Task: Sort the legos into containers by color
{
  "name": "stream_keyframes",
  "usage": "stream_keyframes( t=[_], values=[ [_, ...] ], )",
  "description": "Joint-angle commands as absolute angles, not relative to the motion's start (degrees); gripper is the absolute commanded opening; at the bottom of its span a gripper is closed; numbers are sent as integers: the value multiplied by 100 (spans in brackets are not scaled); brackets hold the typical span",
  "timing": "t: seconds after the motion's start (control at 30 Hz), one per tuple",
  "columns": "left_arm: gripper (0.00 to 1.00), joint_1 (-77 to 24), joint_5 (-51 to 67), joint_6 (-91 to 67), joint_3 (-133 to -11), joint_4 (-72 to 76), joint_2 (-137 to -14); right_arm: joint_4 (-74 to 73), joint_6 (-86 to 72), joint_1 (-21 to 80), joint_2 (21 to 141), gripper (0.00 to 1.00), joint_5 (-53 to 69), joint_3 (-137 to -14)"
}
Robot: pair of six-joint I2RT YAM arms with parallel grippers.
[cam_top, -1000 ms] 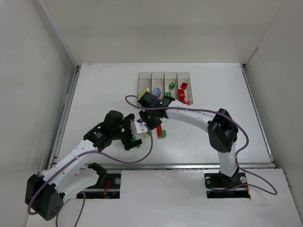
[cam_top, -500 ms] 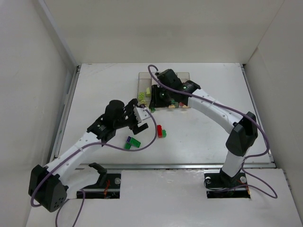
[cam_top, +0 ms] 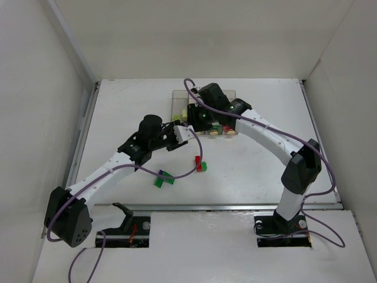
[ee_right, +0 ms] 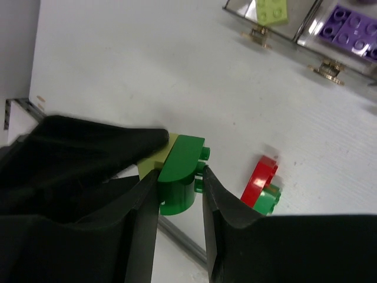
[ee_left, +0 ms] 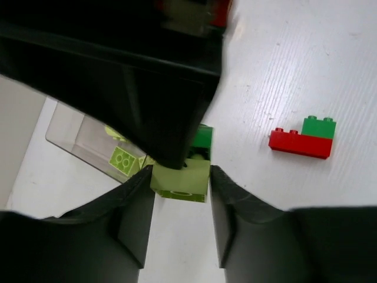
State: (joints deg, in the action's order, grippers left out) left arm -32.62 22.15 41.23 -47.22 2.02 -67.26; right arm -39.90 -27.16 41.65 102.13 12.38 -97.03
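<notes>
1. Green-purple pair (cam_top: 163, 178): loose on table (cam_top: 265, 171), at 7 o'clock of the grippers, well apart.
2. Red-green pair (cam_top: 200, 164): loose, at 5 o'clock of the grippers, near.
3. Left gripper (ee_left: 181, 174): clamped on pale brick (ee_left: 179, 184), held off the table.
4. Right gripper (ee_right: 178, 177): clamped on green brick (ee_right: 182, 158), reaching in from 1 o'clock. This brick touches the pale brick; the two look joined, so the coming move is probably a pull-apart.
5. Bins (cam_top: 175, 100): row at 12 o'clock, just beyond both grippers. The leftmost holds a binned brick (ee_left: 123, 159) of the pale colour, and the left arm is nearer to it. The purple bin is hidden beneath the right arm.
</notes>
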Motion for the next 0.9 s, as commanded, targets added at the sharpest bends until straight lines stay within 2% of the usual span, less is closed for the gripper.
stream_keyframes(
  t=[0.0,0.07,0.1,0.17,0.47,0.7,0.87],
  values=[
    [33,-3252,2381,4324,-5054,308,-6759,-3630,-2532,4157,9993,0,1556,-9932],
    [20,-3252,2434,4386,-5106,308,-6812,-3630,-2531,4105,9993,0,1608,-9932],
    [9,-3252,2435,4386,-5106,308,-6812,-3569,-2531,4104,9993,0,1661,-9862],
    [0,-3252,2435,4386,-5106,308,-6812,-3568,-2531,4025,9941,0,1749,-9792],
    [0,-2988,2382,4150,-4931,114,-6706,-3823,-2646,2850,10063,0,933,-9536],
    [0,-2804,2443,3938,-5036,368,-6925,-3929,-2312,2549,10678,0,564,-10300],
    [0,-2620,2251,3701,-5545,501,-7749,-4068,-2084,2426,11607,2,-61,-11168]
  ],
)
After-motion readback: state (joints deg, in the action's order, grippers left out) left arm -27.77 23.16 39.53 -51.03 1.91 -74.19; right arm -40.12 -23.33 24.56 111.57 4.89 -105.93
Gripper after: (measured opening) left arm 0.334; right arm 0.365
